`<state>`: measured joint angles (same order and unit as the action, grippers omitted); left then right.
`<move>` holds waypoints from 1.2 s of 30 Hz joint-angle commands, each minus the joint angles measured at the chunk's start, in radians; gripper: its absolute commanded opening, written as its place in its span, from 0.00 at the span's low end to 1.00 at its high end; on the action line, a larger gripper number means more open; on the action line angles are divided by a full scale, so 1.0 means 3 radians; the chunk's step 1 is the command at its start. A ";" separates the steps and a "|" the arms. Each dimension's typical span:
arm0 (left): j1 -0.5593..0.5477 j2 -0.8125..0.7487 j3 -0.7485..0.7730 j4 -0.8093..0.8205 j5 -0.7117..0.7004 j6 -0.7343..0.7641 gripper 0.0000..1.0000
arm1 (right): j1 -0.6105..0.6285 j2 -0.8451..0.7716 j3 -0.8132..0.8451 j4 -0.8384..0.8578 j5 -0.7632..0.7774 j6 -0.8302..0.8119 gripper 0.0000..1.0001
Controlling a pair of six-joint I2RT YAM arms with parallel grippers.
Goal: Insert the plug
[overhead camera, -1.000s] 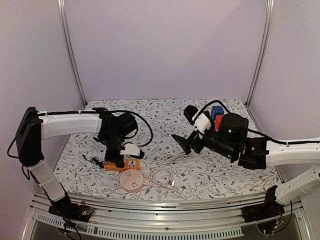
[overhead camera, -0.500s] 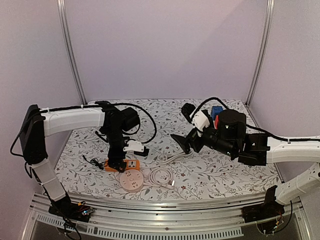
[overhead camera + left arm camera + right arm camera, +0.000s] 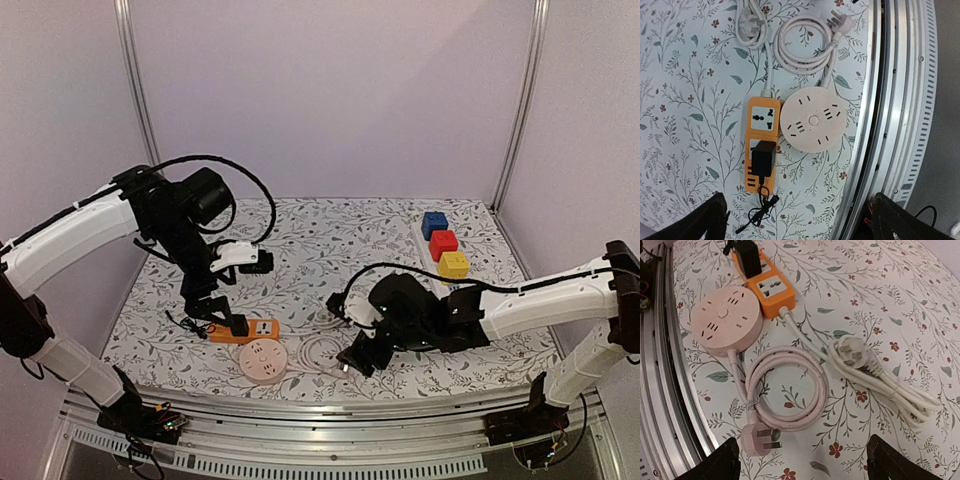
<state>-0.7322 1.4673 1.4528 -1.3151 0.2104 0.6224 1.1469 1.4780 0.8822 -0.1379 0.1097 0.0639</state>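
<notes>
A black adapter plug [image 3: 762,159] sits in one socket of the orange power strip [image 3: 762,120], its thin black lead curled on the table below. My left gripper [image 3: 800,225] hangs open well above them, with nothing between its fingers; in the top view the left gripper [image 3: 215,312] is just left of the orange strip [image 3: 252,329]. My right gripper [image 3: 802,467] is open, low over the coiled pink cable [image 3: 787,387]. The pink plug [image 3: 757,437] lies on its side by its left finger. In the top view the right gripper [image 3: 356,358] is beside that coil [image 3: 322,352].
A round pink power strip [image 3: 812,120] lies against the orange one, near the metal rail at the table's front edge [image 3: 890,100]. A white plug [image 3: 852,352] with a bundled cable lies behind the coil. A white strip with blue, red and yellow blocks [image 3: 441,244] stands back right.
My left gripper opened, let go of the black adapter and rose away from the orange strip. The right arm swung down and left to hover over the pink coil.
</notes>
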 commanded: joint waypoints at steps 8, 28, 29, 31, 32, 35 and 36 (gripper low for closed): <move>0.0160 -0.0242 -0.0312 -0.0157 0.0209 -0.0134 1.00 | 0.0335 0.0861 -0.0141 0.0341 0.0090 0.0046 0.71; 0.0160 -0.0151 -0.0248 -0.0144 0.0226 -0.0110 1.00 | 0.0394 0.0772 -0.0295 0.0777 0.0301 -0.0424 0.18; 0.0160 -0.0149 -0.0258 -0.0142 0.0228 -0.0111 1.00 | 0.0382 0.0778 -0.0286 0.0790 0.0269 -0.0464 0.16; 0.0160 -0.0151 -0.0270 -0.0140 0.0238 -0.0095 1.00 | 0.0352 0.0794 -0.0254 0.0792 0.0191 -0.0519 0.11; 0.0160 -0.0154 -0.0271 -0.0132 0.0254 -0.0074 0.99 | 0.0338 0.0791 -0.0244 0.0792 0.0144 -0.0538 0.08; 0.0160 -0.0200 -0.0294 -0.0126 0.0342 0.0079 1.00 | 0.0287 0.0743 -0.0238 0.0787 0.0047 -0.0592 0.00; 0.0158 -0.0231 -0.0316 -0.0126 0.0395 0.0166 1.00 | 0.0273 0.0715 -0.0247 0.0789 0.0027 -0.0608 0.00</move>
<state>-0.6926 1.4139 1.3697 -1.3445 0.2749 0.6075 1.2484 1.7302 0.8032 0.0532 0.1658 -0.0784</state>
